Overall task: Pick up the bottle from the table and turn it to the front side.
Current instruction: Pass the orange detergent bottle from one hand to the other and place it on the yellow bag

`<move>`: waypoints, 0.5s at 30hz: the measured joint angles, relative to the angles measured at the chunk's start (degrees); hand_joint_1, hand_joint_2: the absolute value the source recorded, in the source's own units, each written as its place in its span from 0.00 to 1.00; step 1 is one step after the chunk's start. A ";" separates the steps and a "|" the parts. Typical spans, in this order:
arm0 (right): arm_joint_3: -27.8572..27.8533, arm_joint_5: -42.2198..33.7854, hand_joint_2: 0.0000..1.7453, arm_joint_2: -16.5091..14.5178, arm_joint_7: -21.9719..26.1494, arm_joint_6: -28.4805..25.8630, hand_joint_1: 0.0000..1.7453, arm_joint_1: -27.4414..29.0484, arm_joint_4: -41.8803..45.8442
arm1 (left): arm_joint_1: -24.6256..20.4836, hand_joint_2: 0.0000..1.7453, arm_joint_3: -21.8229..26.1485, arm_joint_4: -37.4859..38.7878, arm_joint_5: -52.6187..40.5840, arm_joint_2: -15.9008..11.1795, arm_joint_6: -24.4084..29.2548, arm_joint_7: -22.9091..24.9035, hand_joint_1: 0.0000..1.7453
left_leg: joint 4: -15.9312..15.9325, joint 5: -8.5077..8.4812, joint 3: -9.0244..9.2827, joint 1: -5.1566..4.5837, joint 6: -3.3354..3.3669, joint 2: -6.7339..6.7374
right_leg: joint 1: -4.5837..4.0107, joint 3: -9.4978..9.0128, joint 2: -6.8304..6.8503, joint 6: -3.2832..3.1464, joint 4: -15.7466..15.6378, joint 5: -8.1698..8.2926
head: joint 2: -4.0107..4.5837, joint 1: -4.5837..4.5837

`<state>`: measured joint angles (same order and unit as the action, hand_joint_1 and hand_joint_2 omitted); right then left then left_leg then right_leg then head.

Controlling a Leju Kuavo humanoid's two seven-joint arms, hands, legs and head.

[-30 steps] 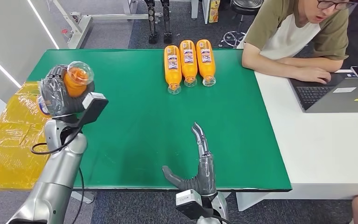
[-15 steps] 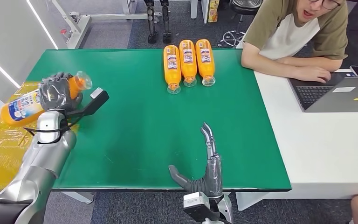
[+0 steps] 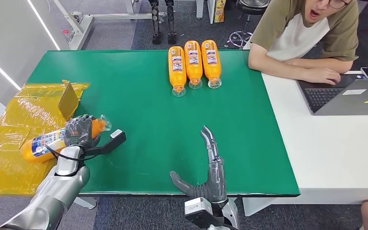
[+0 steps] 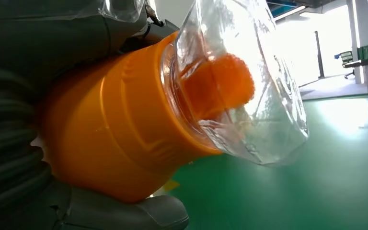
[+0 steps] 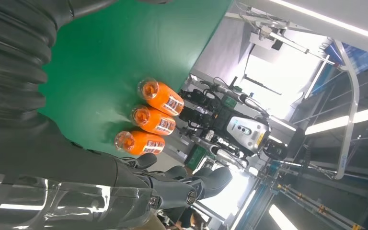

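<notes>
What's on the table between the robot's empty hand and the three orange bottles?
Nothing. In the head view, only bare green table lies between the open right hand and the three orange plastic bottles lying side by side.

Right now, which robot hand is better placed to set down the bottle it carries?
The left robot hand. It already grips the orange bottle near the green table's left edge, while the right robot hand is open and empty at the front edge.

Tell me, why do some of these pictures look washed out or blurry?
Left wrist view: the orange bottle sits so close that its clear cap looks smeared, and the bright room behind is blown white. Right wrist view: ceiling lights glare and the near dark hand is soft, though the three bottles stay fairly sharp. Head view: even light, soft shadows, crisp green table.
</notes>
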<state>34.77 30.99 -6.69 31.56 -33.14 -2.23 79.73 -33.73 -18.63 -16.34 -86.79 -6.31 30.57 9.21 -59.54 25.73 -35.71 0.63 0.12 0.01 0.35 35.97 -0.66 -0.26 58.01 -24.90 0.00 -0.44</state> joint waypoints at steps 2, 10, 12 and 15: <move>0.00 0.00 1.00 0.00 0.00 0.01 0.00 0.00 0.00 | 0.40 1.00 -0.16 0.28 -0.01 0.02 -0.04 0.01 1.00 | 0.00 0.00 0.00 0.00 0.00 0.00 | 0.00 0.00 0.00 0.00 0.00 0.00 | 0.00 0.00; 0.00 0.01 1.00 -0.02 0.00 0.03 0.00 0.00 0.00 | 0.60 1.00 -0.32 0.99 -0.04 0.02 -0.06 0.00 1.00 | 0.00 0.00 0.00 0.00 0.00 0.00 | 0.00 -0.01 0.01 0.00 0.01 0.00 | 0.01 0.00; 0.00 0.00 1.00 -0.02 0.00 0.04 0.00 0.00 0.00 | 0.60 1.00 -0.32 1.07 -0.05 0.02 -0.06 0.01 1.00 | 0.00 0.00 0.00 0.00 0.00 0.00 | 0.00 -0.01 0.01 0.00 0.01 0.00 | 0.00 0.00; 0.00 0.01 1.00 -0.02 0.00 0.04 0.00 0.00 0.00 | 0.61 1.00 -0.32 1.11 -0.07 0.02 -0.06 0.00 1.00 | 0.00 0.00 0.00 0.00 0.00 0.00 | 0.00 -0.01 0.01 0.00 0.01 0.00 | 0.01 0.00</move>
<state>34.77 30.99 -6.71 31.56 -33.09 -2.23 79.73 -33.12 -18.95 -15.23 -86.86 -6.29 30.51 9.21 -59.54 25.73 -35.71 0.63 0.12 0.01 0.35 35.96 -0.66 -0.27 58.02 -24.90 0.01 -0.44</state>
